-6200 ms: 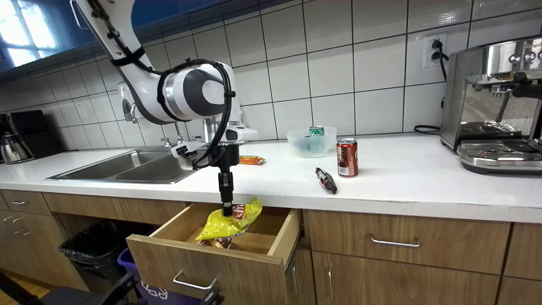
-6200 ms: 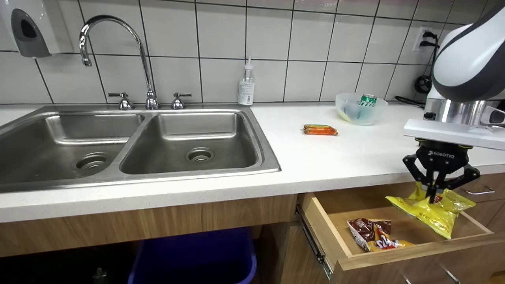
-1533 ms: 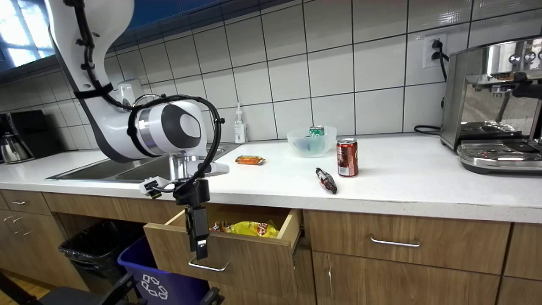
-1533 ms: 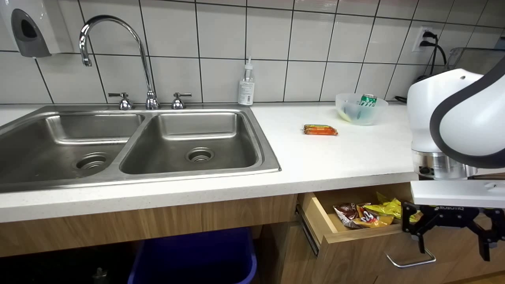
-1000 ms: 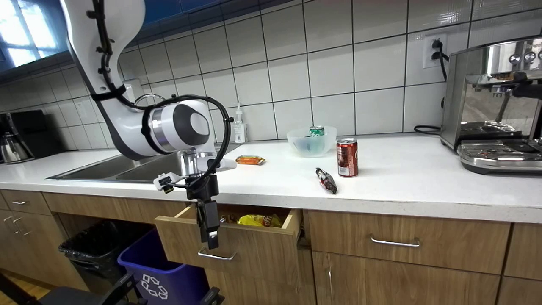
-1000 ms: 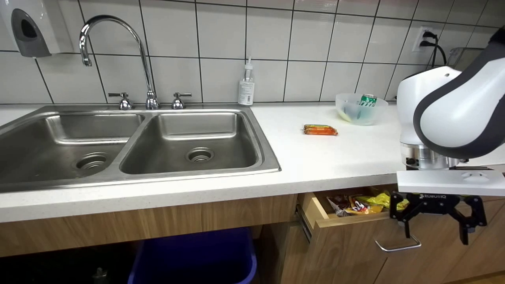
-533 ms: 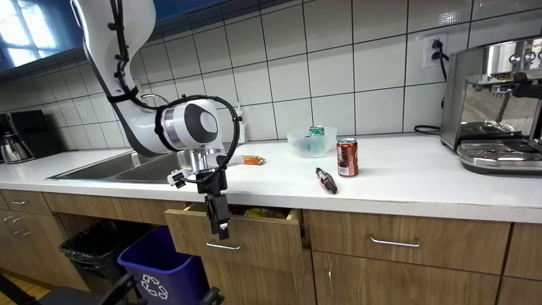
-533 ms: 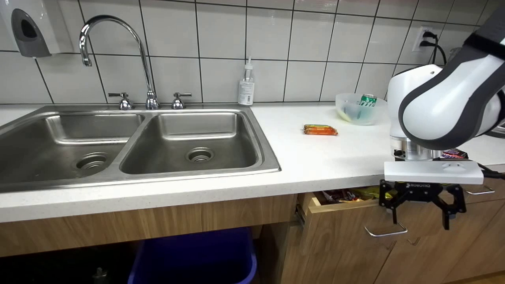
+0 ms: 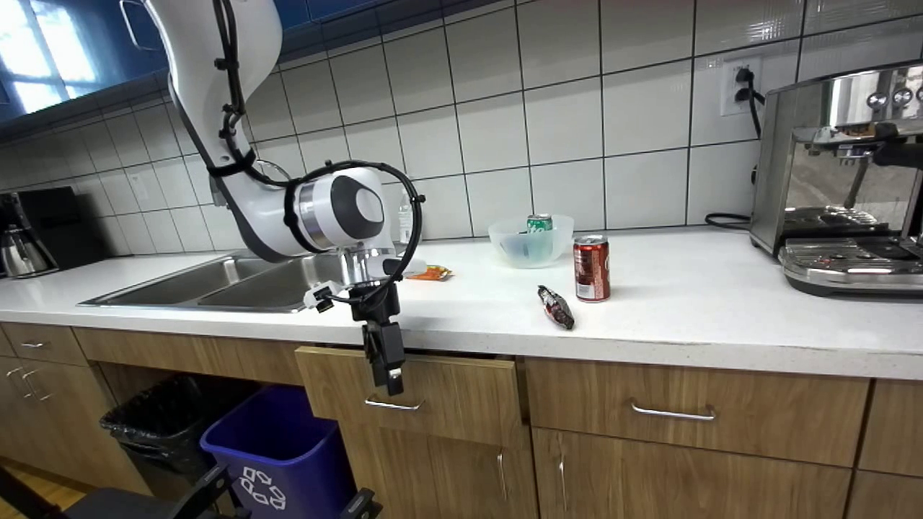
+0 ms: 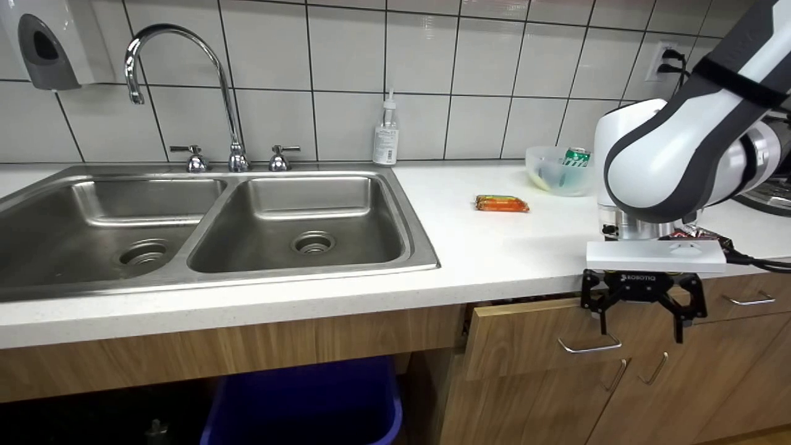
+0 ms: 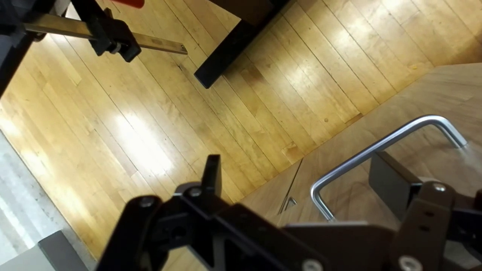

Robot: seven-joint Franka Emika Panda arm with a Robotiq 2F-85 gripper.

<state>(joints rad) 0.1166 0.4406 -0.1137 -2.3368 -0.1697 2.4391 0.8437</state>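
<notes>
- Surface: white countertop [image 9: 670, 288], running along a wall of pale tiles [image 9: 649, 108] with dark grout; wooden cabinets [image 9: 692, 461] below.
- Set into it, a steel double sink [image 10: 321, 191]. On it, an upright red can [image 9: 591, 268] near a dark snack packet [image 9: 556, 307] lying down; a translucent bowl [image 9: 510, 249] by the wall, green can [image 9: 539, 223] inside; an orange packet [image 10: 502, 203] between bowl and sink; an espresso machine [image 9: 840, 180] at one end.
- Room: plank floor [image 11: 263, 113], bright glare patches. A blue bin [image 9: 317, 476] and a black-bagged bin [image 9: 166, 440] stand side by side below the counter.
- Drawer [image 9: 469, 400]: just under the counter's edge, slightly proud of the cabinets, dark slit above. Front faces the room, away from the tiles.
- Its metal handle [image 11: 361, 159]: long axis level, roughly parallel to the counter's edge; in the wrist view it slants from lower left to upper right.
- My gripper [image 10: 641, 337]: pointing down before the drawer, unclenched, jaws spread wide.
- One finger [image 11: 393, 184] lies right beside the handle; whether they touch, I cannot tell.
</notes>
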